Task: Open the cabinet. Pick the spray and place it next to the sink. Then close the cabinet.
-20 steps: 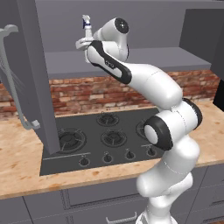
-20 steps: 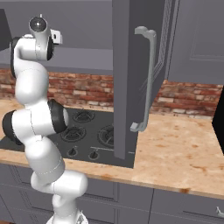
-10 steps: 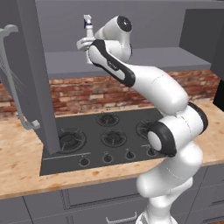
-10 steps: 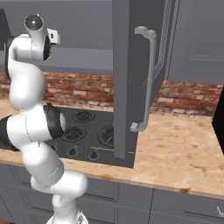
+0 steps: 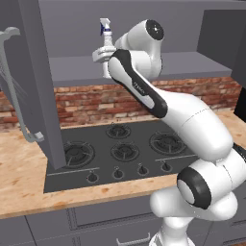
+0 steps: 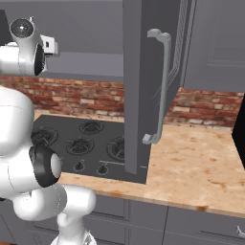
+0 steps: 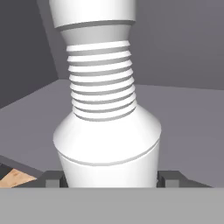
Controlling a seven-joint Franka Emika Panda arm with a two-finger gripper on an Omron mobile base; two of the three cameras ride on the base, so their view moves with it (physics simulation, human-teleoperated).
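The arm has drawn a little back out; the gripper (image 5: 103, 56), at eleven o'clock, brackets the spray (image 5: 105, 43) inside the open cabinet (image 5: 144, 62), clamping unclear, so pickup seems underway.

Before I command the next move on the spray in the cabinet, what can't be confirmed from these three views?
- Pincer grip: in the hand view the spray covers the gap; fingertips barely show, contact unclear.
- Spray middle: in the left base view the hand hides the bottle's middle part.
- Sink: outside every frame.
- Cabinet top: cut by the right base view's upper edge.
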